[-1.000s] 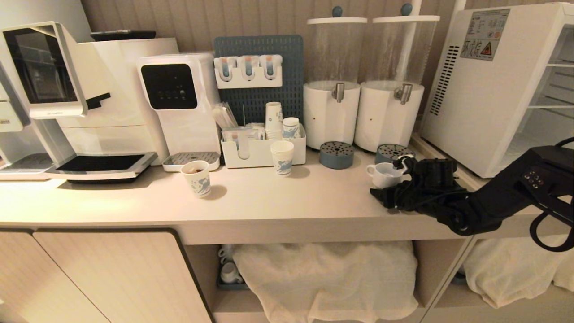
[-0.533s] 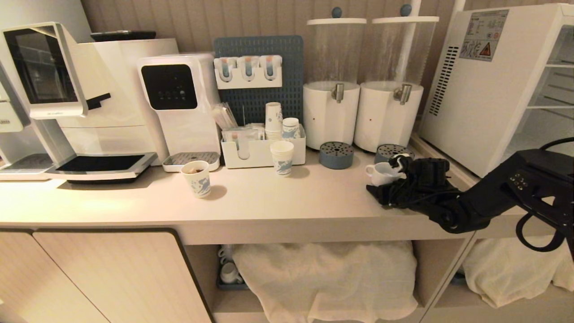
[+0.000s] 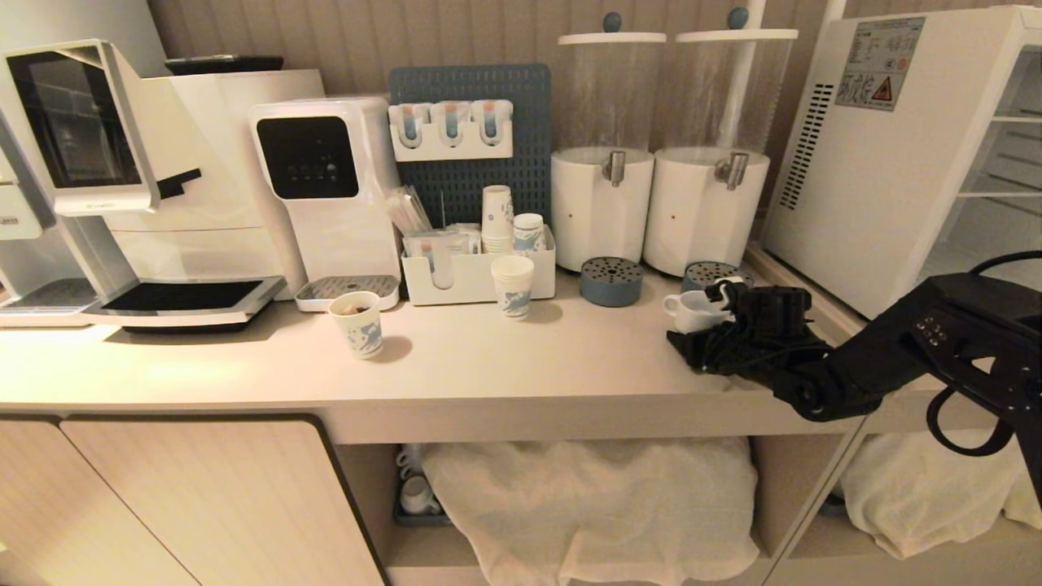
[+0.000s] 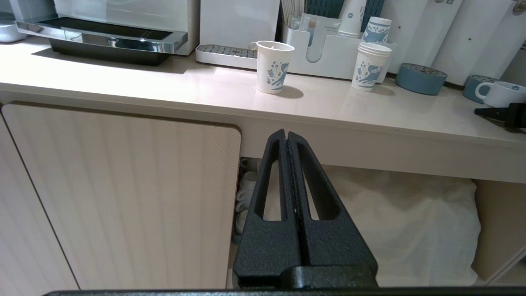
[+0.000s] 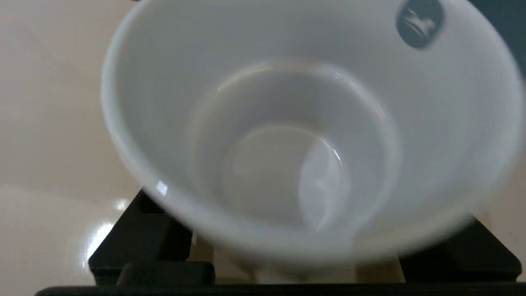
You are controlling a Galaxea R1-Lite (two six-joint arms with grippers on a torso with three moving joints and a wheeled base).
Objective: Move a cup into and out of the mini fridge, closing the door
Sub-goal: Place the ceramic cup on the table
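Pale countertop [image 3: 505, 366] runs the width of the head view, crowded along its back with a coffee machine [image 3: 138, 179], a white water dispenser [image 3: 326, 187], a white organiser tray [image 3: 476, 273] of paper cups and two cylindrical drink dispensers [image 3: 651, 163]. At the far right stands the mini fridge [image 3: 887, 155], its vented side and warning sticker facing the camera; wire shelves show at its open front, and the door itself lies outside every view.

Near the fridge, just in front of a blue-grey drip tray [image 3: 707, 275], sits the cup [image 3: 692, 312], a squat white ceramic mug resting on the counter with its handle toward the robot's left. The right gripper [image 3: 720, 321] reaches in low over the counter, right at the mug. In the right wrist view the mug's empty bowl fills the picture with black fingers [image 5: 141, 230] showing on either side of it, standing wide; they still press the wall.

The left gripper [image 4: 287, 137] hangs parked below the counter edge, fingers pressed together on nothing.

By my reading the job is in its late part: the fridge looks open, the mug is back out and being set down. Only letting go of the mug and closing the door remain.
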